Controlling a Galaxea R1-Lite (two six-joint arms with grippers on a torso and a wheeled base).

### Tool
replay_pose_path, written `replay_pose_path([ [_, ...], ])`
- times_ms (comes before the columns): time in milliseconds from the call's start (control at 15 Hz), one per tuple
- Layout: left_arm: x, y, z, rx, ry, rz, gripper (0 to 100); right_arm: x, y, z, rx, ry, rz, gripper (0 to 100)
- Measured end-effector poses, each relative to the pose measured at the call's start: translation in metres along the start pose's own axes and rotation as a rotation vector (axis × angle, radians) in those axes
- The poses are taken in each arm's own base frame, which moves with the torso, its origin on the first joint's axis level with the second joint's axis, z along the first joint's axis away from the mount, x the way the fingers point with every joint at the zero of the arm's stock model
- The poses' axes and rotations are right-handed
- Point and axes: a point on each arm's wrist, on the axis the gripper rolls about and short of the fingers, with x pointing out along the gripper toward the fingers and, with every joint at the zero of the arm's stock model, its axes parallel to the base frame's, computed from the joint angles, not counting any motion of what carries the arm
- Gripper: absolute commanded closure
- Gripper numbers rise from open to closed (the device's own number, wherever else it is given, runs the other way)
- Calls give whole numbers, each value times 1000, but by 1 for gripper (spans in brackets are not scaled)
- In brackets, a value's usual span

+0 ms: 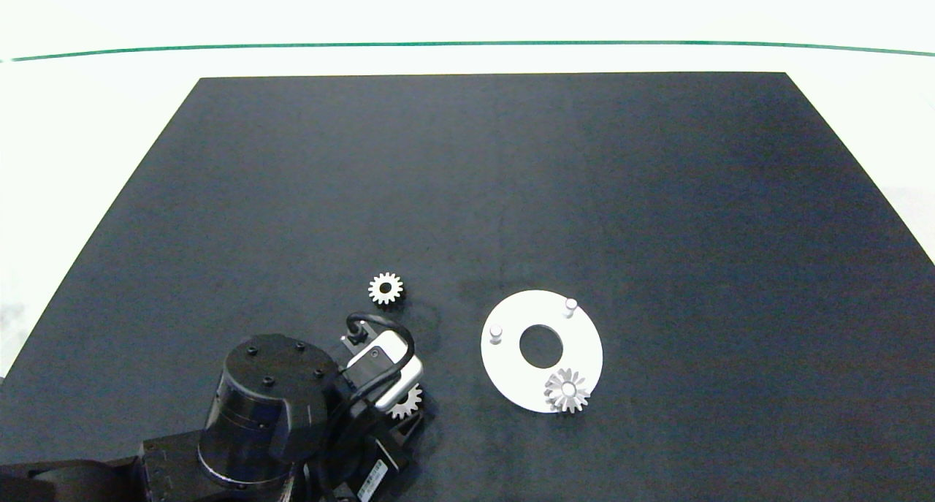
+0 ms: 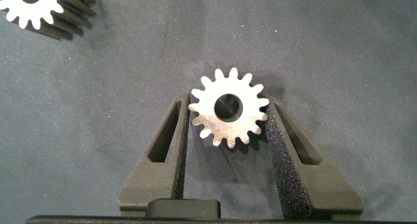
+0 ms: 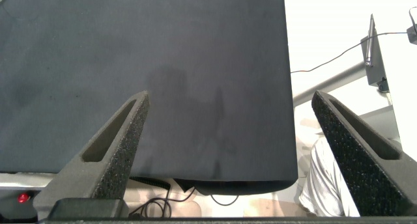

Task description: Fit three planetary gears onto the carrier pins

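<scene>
The left claw (image 2: 228,123) grasps a gear (image 2: 229,109) lying flat, hole upward; the head view half hides it. A second gear (image 1: 386,288) lies beyond; a third (image 1: 567,390) sits on the disc (image 1: 511,370). The right claw (image 3: 228,133) is released, off the table (image 3: 143,74).

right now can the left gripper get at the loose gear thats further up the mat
Probably not yet: the left gripper is closed around another gear. The far gear lies flat, close by, with nothing around it, so the path looks free afterward.
</scene>
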Motion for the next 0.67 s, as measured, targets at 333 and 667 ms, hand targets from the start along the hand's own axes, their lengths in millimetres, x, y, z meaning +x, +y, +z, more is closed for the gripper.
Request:
replay_pose_path([
  [333, -1, -1, 3, 0, -12, -4, 93, 0, 0, 0, 0, -1, 0, 0],
  [667, -9, 4, 20, 13, 9, -15, 93, 1, 0, 1, -3, 3, 1, 0],
])
